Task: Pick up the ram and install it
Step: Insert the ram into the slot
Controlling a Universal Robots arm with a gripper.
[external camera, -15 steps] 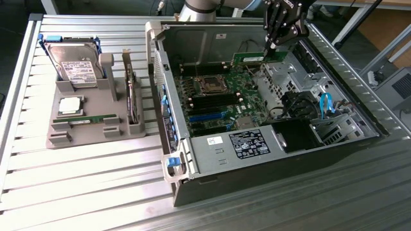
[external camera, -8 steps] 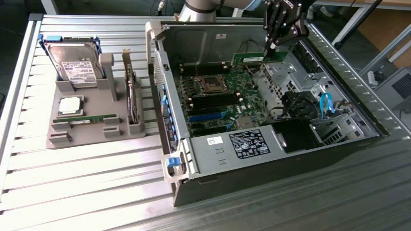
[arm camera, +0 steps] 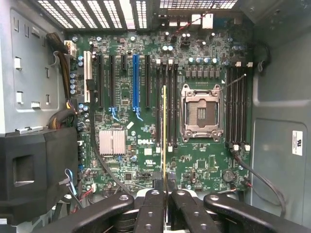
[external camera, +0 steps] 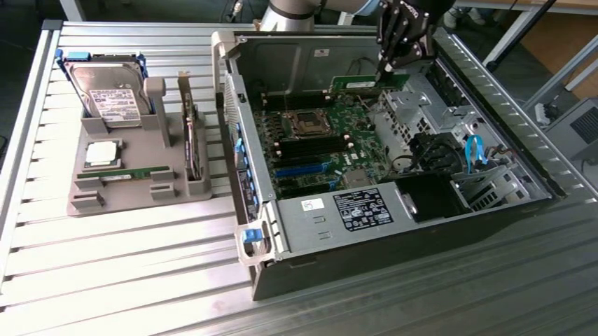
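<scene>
The fingers [arm camera: 151,212] are pressed in on the ram [arm camera: 164,131], pinching its 2 flat faces near one end so the board hangs edge-down below the gripper [external camera: 386,70]. Held that way, the stick appears in the wrist view as a thin yellow-green line. That is the orientation a memory slot needs: contact edge toward the motherboard [external camera: 327,143], length parallel to the slot. The line runs along the bank of black memory slots [arm camera: 167,104] just beside the processor socket [arm camera: 201,112], so the alignment looks deliberate.

In the exterior view the stick is above the open computer case [external camera: 280,66], near its far wall and clear of the board (not seated, as far as I can judge; the slot latches are too small to read). The case lies on its side with the panel off, which leaves the arm a straight way down.

On the grey holder [external camera: 140,189] at the exterior view's left, a hard drive [external camera: 110,98] stands upright and a processor chip [external camera: 101,154] lies flat. Each probably sits that way so it can be gripped cleanly.
</scene>
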